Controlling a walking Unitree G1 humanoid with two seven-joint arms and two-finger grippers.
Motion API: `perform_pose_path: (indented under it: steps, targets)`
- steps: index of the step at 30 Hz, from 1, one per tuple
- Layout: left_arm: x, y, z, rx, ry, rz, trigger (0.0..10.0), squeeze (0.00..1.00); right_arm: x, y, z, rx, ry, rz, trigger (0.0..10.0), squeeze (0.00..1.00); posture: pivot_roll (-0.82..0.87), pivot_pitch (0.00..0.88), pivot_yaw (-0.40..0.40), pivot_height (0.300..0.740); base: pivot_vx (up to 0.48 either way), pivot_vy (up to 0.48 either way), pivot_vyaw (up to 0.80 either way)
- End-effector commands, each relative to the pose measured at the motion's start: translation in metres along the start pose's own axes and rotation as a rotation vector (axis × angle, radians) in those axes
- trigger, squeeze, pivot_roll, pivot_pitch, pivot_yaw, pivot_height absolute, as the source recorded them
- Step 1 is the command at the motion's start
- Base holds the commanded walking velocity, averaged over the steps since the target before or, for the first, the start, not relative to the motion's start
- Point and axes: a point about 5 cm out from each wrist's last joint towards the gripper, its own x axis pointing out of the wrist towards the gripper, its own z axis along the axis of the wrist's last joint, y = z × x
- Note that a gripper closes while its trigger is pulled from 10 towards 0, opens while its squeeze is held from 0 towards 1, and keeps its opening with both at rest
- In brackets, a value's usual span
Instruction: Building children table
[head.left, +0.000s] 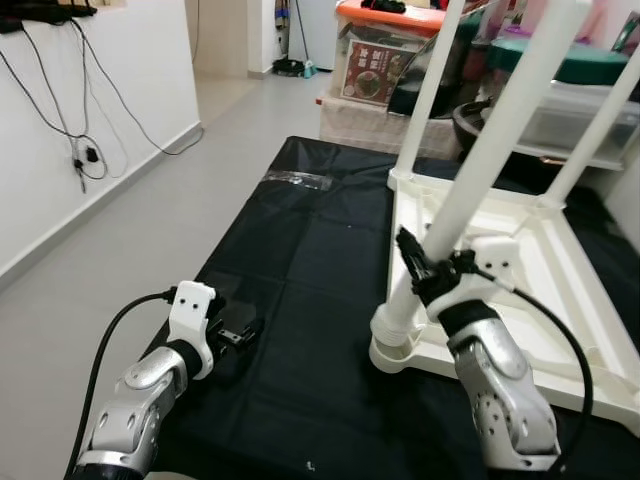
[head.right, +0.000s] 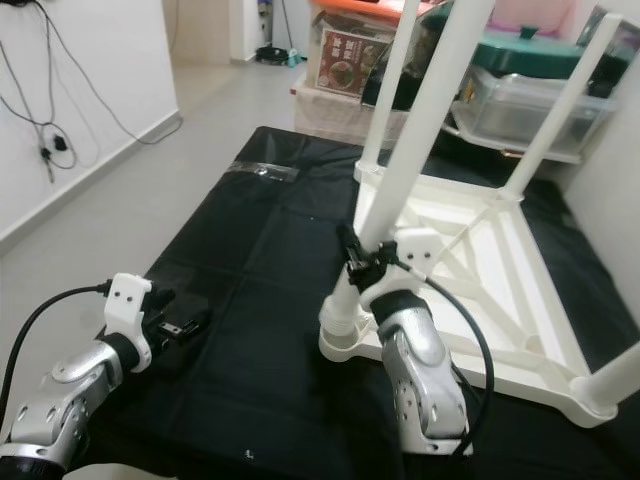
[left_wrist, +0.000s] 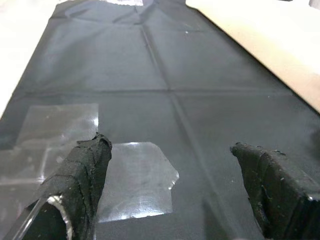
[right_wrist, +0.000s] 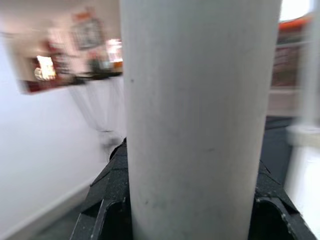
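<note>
A white children's table (head.left: 560, 300) lies upside down on a black mat (head.left: 300, 260), its legs pointing up. My right gripper (head.left: 425, 268) is shut on the near left leg (head.left: 500, 130), a little above the socket where the leg meets the table's corner. In the right wrist view that leg (right_wrist: 195, 115) stands between the black fingers (right_wrist: 107, 200). Two more legs (head.left: 430, 90) (head.left: 600, 130) rise behind it. My left gripper (head.left: 240, 325) hovers low over the mat's near left part, open and holding nothing, with its fingers (left_wrist: 85, 170) apart over a patch of clear tape (left_wrist: 137, 180).
A strip of clear tape lies at the mat's far edge. Storage boxes (head.left: 385, 60) and bins crowd the back. A white wall with hanging cables (head.left: 80, 150) runs along the left, with bare grey floor (head.left: 130, 240) between it and the mat.
</note>
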Motion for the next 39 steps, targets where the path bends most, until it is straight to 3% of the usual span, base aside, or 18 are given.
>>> perform_pose_path:
  steps: [1, 2, 3, 5, 6, 11, 20, 23, 32, 39]
  targets:
    - [0.001, -0.003, 0.005, -0.007, -0.026, -0.054, 10.0, 0.00, 0.006, 0.003, 0.021, 0.027, -0.056, 0.106, 0.0, 0.00, 0.11, 0.000, -0.082, 0.740, 0.000, 0.000, 0.00]
    - [0.002, -0.008, 0.011, -0.004, -0.049, -0.112, 10.0, 0.00, 0.010, 0.004, 0.030, 0.024, -0.064, 0.183, 0.0, 0.00, 0.11, 0.000, -0.087, 0.740, 0.000, 0.000, 0.00]
    - [0.002, -0.008, 0.011, -0.004, -0.049, -0.112, 10.0, 0.00, 0.010, 0.004, 0.030, 0.024, -0.064, 0.183, 0.0, 0.00, 0.11, 0.000, -0.087, 0.740, 0.000, 0.000, 0.00]
    - [0.001, -0.021, 0.022, 0.014, -0.081, -0.260, 10.0, 0.00, 0.016, 0.007, 0.041, 0.007, -0.060, 0.307, 0.0, 0.00, 0.12, 0.000, -0.092, 0.740, 0.000, 0.000, 0.00]
    - [0.001, -0.021, 0.022, 0.014, -0.081, -0.260, 10.0, 0.00, 0.016, 0.007, 0.041, 0.007, -0.060, 0.307, 0.0, 0.00, 0.12, 0.000, -0.092, 0.740, 0.000, 0.000, 0.00]
    - [-0.002, -0.034, 0.035, 0.020, -0.092, -0.459, 10.0, 0.00, 0.024, 0.022, 0.045, 0.005, -0.037, 0.469, 0.0, 0.00, 0.12, 0.000, -0.093, 0.740, 0.000, 0.000, 0.00]
    - [0.003, -0.037, 0.040, 0.026, -0.076, -0.551, 10.0, 0.00, 0.023, 0.053, 0.034, 0.046, -0.003, 0.593, 0.0, 0.00, 0.11, 0.000, -0.081, 0.740, 0.000, 0.000, 0.00]
    - [0.007, -0.038, 0.037, 0.027, -0.044, -0.609, 10.0, 0.00, 0.022, 0.070, 0.033, 0.063, -0.002, 0.673, 0.0, 0.00, 0.10, 0.000, -0.076, 0.740, 0.000, 0.000, 0.00]
    - [0.012, -0.052, 0.034, 0.043, 0.033, -0.778, 10.0, 0.00, 0.020, 0.091, 0.037, 0.084, -0.012, 0.767, 0.0, 0.00, 0.08, 0.000, -0.064, 0.740, 0.000, 0.000, 0.00]
    - [0.014, -0.050, 0.033, 0.062, 0.050, -0.786, 10.0, 0.00, 0.019, 0.096, 0.039, 0.089, -0.016, 0.791, 0.0, 0.00, 0.08, 0.000, -0.067, 0.740, 0.000, 0.000, 0.00]
